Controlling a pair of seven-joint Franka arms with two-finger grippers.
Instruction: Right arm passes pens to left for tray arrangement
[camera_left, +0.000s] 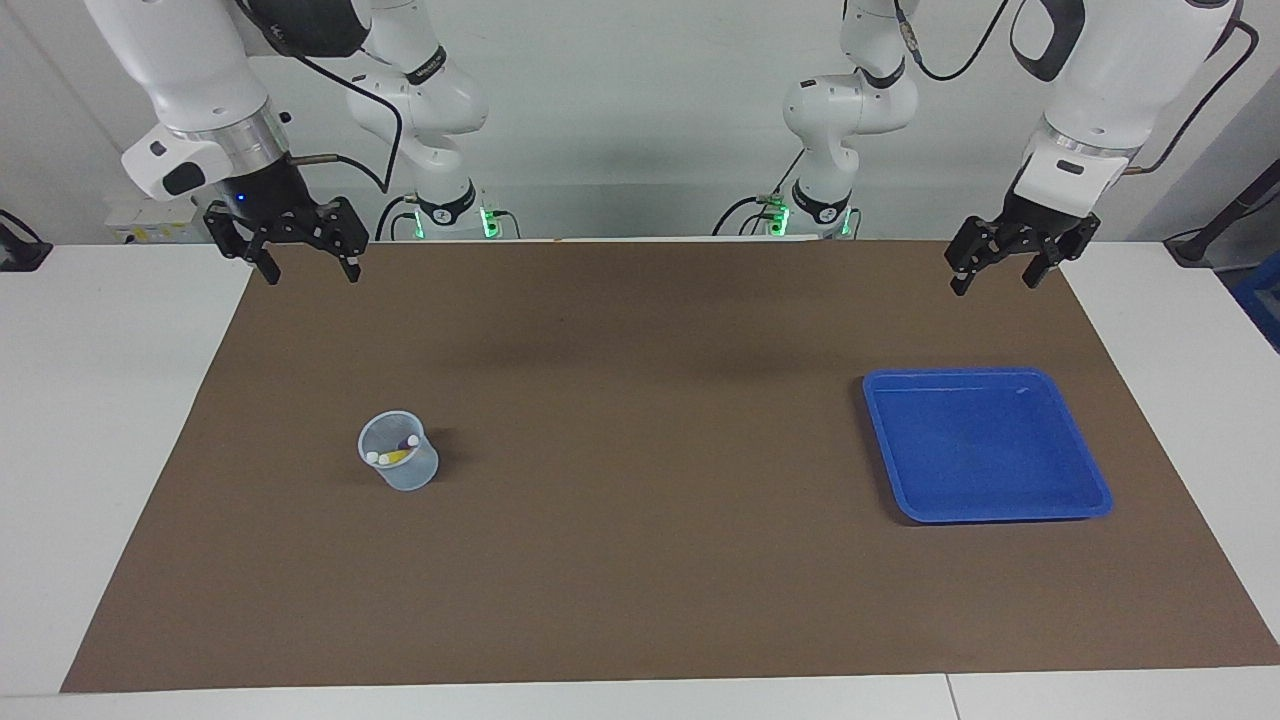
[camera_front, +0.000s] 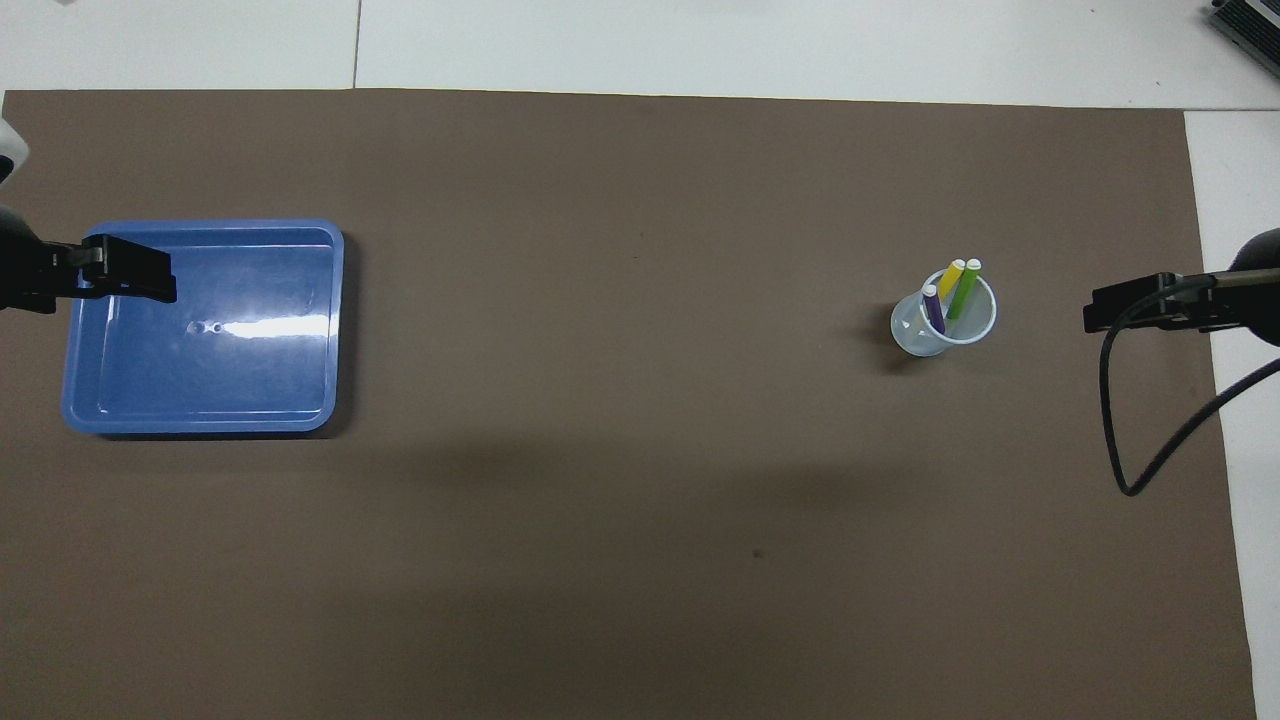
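Three pens, purple, yellow and green, stand tilted in a small translucent cup toward the right arm's end of the brown mat. In the facing view the pens show only as tips inside the cup. The blue tray lies bare toward the left arm's end. My right gripper hangs open in the air above the mat's corner, well apart from the cup. My left gripper hangs open high above the mat, clear of the tray, and waits.
A brown mat covers most of the white table. A black cable loops down from the right arm at the mat's edge. Both arm bases stand along the robots' end of the table.
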